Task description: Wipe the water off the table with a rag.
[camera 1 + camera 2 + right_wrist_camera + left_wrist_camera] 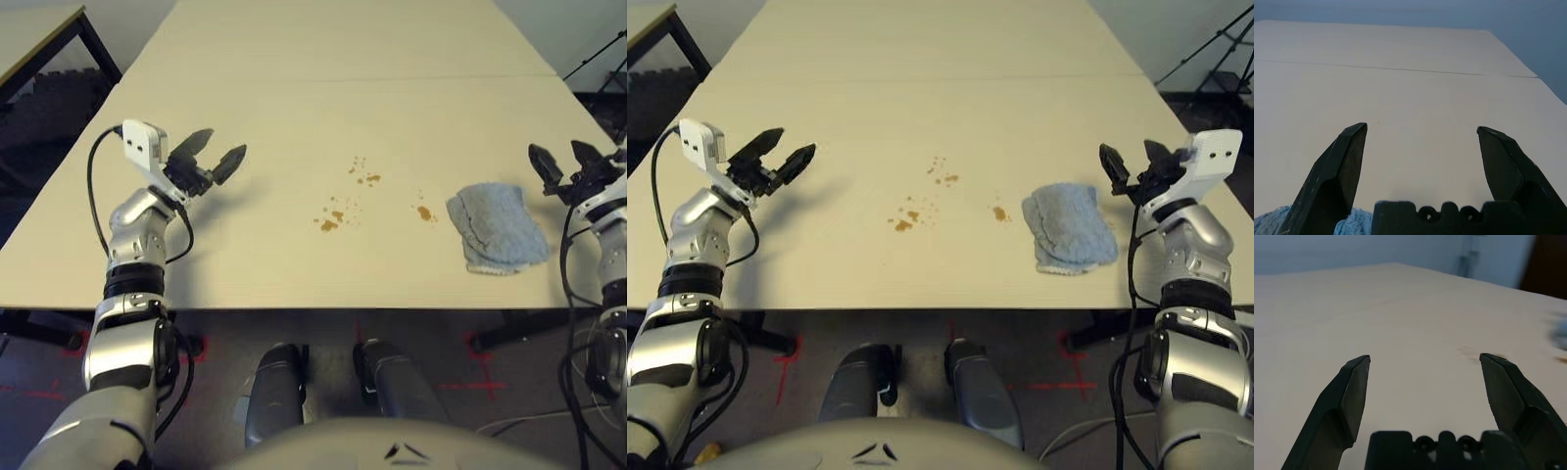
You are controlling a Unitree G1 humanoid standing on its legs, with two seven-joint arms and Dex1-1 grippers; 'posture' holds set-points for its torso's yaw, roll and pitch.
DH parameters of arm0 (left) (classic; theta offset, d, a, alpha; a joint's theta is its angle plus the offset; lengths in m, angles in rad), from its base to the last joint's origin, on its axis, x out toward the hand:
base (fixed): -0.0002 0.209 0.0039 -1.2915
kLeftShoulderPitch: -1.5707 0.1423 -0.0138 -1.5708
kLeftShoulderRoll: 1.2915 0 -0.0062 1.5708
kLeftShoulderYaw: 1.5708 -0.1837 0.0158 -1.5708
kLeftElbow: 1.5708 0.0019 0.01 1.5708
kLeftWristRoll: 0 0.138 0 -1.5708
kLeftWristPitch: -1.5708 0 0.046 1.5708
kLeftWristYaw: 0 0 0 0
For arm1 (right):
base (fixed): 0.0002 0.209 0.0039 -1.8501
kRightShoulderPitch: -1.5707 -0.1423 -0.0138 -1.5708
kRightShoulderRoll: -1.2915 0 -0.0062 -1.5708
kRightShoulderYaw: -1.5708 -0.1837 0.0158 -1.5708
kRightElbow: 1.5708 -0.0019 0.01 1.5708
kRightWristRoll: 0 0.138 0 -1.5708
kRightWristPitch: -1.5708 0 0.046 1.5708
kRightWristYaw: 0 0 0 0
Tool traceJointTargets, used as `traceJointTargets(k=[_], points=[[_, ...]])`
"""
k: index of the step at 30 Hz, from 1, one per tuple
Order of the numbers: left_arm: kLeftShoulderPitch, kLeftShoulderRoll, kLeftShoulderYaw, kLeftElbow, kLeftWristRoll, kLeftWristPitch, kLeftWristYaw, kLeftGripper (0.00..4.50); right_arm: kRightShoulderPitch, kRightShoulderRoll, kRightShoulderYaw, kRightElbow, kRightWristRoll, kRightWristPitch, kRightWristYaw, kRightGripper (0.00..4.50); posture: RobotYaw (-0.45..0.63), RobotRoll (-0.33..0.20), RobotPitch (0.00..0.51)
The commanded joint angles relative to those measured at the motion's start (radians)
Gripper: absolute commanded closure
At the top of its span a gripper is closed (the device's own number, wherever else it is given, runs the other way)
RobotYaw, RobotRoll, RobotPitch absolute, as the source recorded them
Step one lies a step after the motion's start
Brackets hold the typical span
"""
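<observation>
The table [294,117] is pale beige with a thin seam line across it. The rag [1070,229] lies crumpled beside the right gripper's [1133,164] spread jaws. The water [921,201] drops lie between both grippers, nearer the rag.

Spread right pincer [1421,128] over the table [1415,98], the rag [1268,223] beneath one finger.

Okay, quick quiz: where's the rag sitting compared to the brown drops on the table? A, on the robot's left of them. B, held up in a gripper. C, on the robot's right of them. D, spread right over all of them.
C: the rag lies flat on the table, to the robot's right of the water, near the open right gripper, touched by neither gripper.
</observation>
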Motion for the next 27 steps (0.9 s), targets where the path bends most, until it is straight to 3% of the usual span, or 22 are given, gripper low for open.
traceJointTargets(k=[1, 7, 17, 27], points=[[0.038, 0.048, -0.052, -0.089, -0.027, 0.113, -0.126, 0.00, 0.021, 0.006, -0.005, -0.026, 0.008, 0.022, -0.002, 0.01, -0.23, 0.000, 0.128], [0.020, 0.069, -0.087, -0.067, 0.020, 0.101, -0.191, 0.00, 0.041, -0.012, -0.010, -0.092, 0.039, 0.140, 0.023, 0.01, -0.25, 0.000, 0.134], [-0.001, 0.050, -0.100, -0.019, 0.049, 0.044, -0.187, 0.00, 0.280, -0.129, 0.020, -0.508, 0.186, 0.670, 0.156, 0.01, -0.27, 0.000, 0.140], [-0.006, 0.040, -0.105, -0.018, 0.056, 0.034, -0.187, 0.00, 0.275, -0.124, 0.107, -0.455, 0.094, 0.704, 0.145, 0.01, -0.27, 0.000, 0.140]])
